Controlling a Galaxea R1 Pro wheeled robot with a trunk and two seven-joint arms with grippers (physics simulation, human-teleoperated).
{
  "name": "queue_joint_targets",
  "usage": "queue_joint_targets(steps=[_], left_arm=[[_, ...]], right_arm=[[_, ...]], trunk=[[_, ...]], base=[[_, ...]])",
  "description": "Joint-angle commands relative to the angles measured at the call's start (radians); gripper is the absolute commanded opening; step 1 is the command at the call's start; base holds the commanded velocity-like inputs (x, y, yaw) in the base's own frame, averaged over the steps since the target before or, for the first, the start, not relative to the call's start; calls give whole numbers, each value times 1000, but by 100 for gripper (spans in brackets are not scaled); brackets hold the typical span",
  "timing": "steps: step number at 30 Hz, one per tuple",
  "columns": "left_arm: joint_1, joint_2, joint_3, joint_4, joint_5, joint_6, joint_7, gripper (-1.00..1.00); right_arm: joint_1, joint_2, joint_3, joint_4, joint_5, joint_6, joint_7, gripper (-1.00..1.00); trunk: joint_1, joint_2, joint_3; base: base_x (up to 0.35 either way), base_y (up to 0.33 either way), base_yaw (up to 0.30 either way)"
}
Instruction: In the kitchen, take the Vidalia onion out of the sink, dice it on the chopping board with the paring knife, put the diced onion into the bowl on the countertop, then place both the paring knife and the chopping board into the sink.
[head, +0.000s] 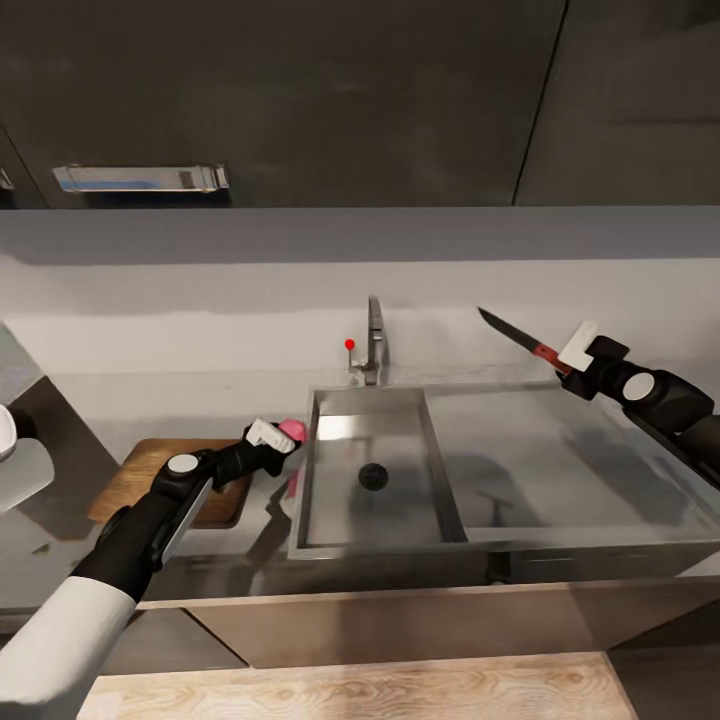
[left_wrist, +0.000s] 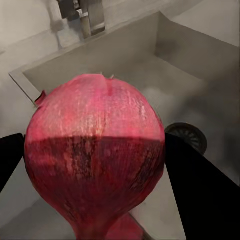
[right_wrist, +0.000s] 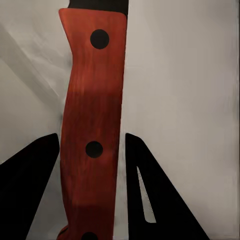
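Chopping board (head: 150, 478): on grey worktop (head: 150, 410), bare; dicing not begun
Left end effector (head: 281, 441): clamped on Vidalia onion (head: 291, 431), lifted clear of sink (head: 372, 470), beside board
Right end effector (head: 572, 361): clamped on paring knife (head: 520, 341), above drainboard
Remaining: dicing, bowl, sink returns

1. Grey countertop (head: 200, 400) spans the view beneath dark upper cabinets.
2. Steel sink (head: 480, 540) is set in at centre.
3. Wooden chopping board (head: 150, 470) lies flat at nine o'clock of the sink.
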Motion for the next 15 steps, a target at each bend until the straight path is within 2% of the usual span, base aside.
queue_joint_targets(steps=[1, 5, 15], left_arm=[[-1, 1, -1, -6, 2, 19, -4, -100], [-1, 1, -1, -13, 1, 38, -4, -100], [-1, 1, -1, -14, 1, 40, -4, -100]], right_arm=[[-2, -2, 3, -1, 8, 4, 0, -100], [-1, -9, 3, 0, 3, 5, -11, -100], [-1, -11, 6, 1, 2, 6, -12, -100]], trunk=[[1, -2, -2], [1, -2, -2], [1, -2, -2]], base=[[0, 10, 0], [0, 111, 0], [-51, 302, 0]])
